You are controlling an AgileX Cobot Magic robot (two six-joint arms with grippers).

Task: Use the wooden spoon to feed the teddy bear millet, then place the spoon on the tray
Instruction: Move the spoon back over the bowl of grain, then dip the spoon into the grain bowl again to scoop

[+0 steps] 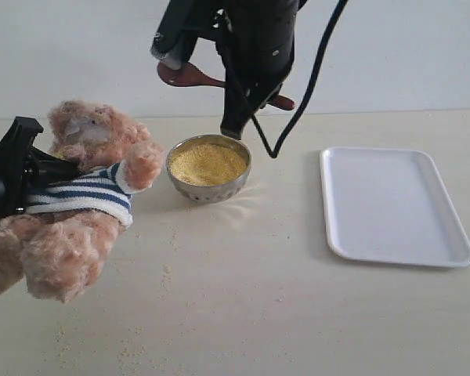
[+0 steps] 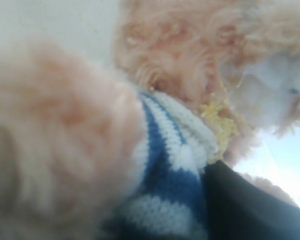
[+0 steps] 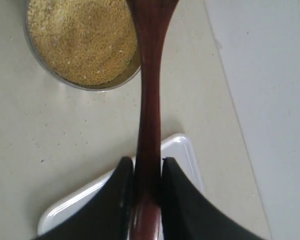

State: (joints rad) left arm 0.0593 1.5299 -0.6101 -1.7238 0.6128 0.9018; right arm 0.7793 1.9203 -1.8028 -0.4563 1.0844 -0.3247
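Pinching wooden spoon (image 3: 149, 100) handle, right gripper (image 3: 147, 167) hovers above millet (image 1: 208, 163); left gripper (image 1: 27, 168) clamps teddy bear (image 1: 94, 145)

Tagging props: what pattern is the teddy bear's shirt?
Blue-and-white stripes on the teddy bear; clearest in the exterior view.

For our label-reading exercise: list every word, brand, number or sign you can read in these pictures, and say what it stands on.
None: no text can be read anywhere.
The tray, the metal bowl and the wooden spoon are plain.
The teddy bear shows only shirt stripes; no badge or label is in view.
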